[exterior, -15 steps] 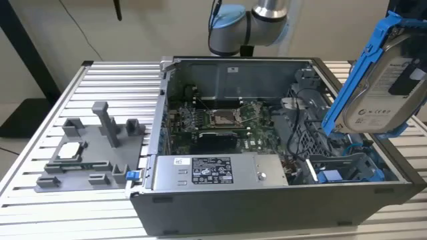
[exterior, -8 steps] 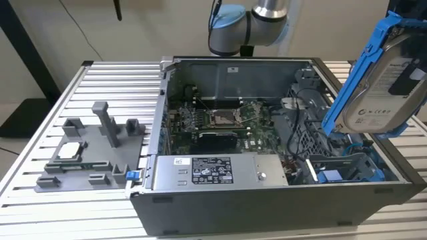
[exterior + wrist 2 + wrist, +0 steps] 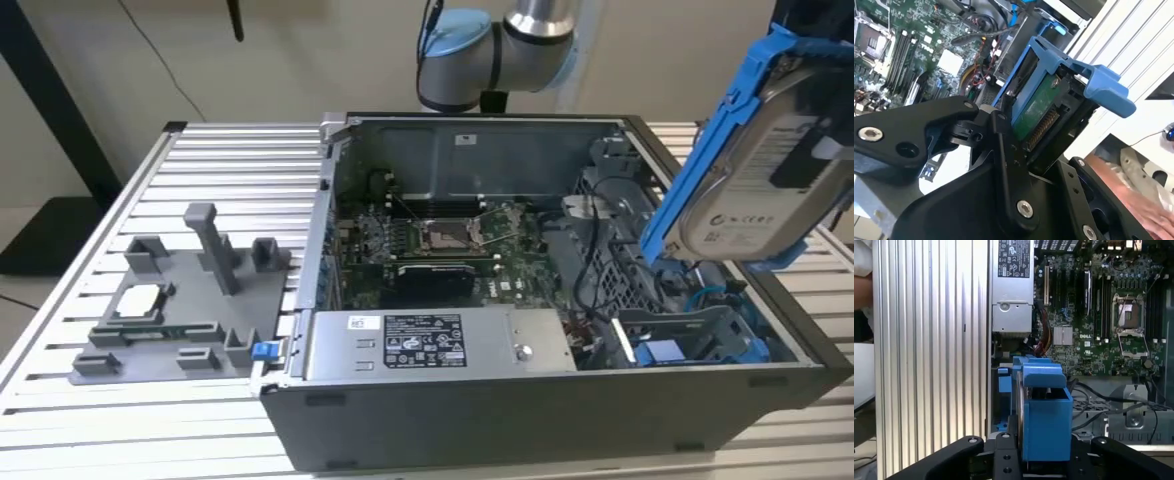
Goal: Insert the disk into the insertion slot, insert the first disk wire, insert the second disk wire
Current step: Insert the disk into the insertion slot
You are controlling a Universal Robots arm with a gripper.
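Clamping the white-labelled disk (image 3: 767, 150), jaws hold it above the case (image 3: 534, 425).

Silver disk (image 3: 763, 170) with white label, in a bright blue caddy (image 3: 705, 150). Black claw (image 3: 1046, 455). Green motherboard (image 3: 400, 235), grey case (image 3: 534, 410), pale ribbed table (image 3: 240, 150).

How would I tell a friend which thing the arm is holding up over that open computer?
Start at the open computer case; above its end at the exterior view's right, the gripper holds the disk tilted in the air. It is a silver hard drive in a bright blue frame, unlike the grey power-supply box lying inside the case.
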